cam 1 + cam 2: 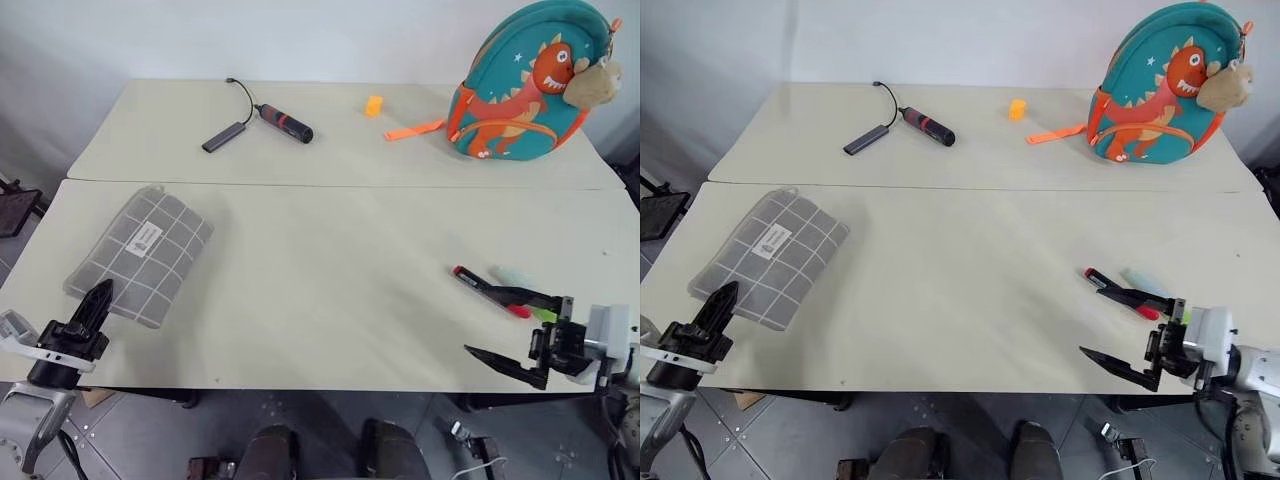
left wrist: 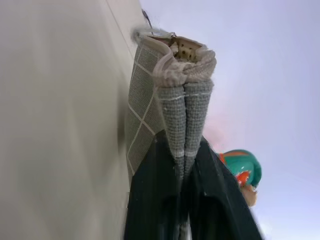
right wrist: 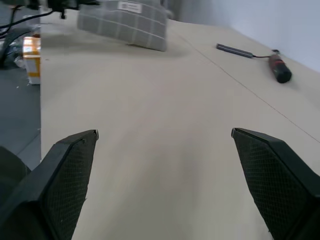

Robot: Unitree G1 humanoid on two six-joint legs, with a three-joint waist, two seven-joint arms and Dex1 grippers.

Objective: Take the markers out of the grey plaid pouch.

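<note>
Left end effector [image 1: 98,297] pinches pouch [image 1: 142,254]; backpack [image 1: 530,85], cabled cylinder [image 1: 286,123] far.

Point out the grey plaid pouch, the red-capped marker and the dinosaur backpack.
grey plaid pouch [image 1: 150,250]: left eye view, on the checked fabric just below its white label.
red-capped marker [image 1: 467,278]: left eye view, on its dark barrel near the red end.
dinosaur backpack [image 1: 520,90]: left eye view, on the orange dinosaur print.

The table [image 1: 330,300] is being overlooked from above by both eye views. The grey plaid pouch [image 2: 170,95] is being viewed at close range by the left wrist view, and from afar by the right wrist view.
</note>
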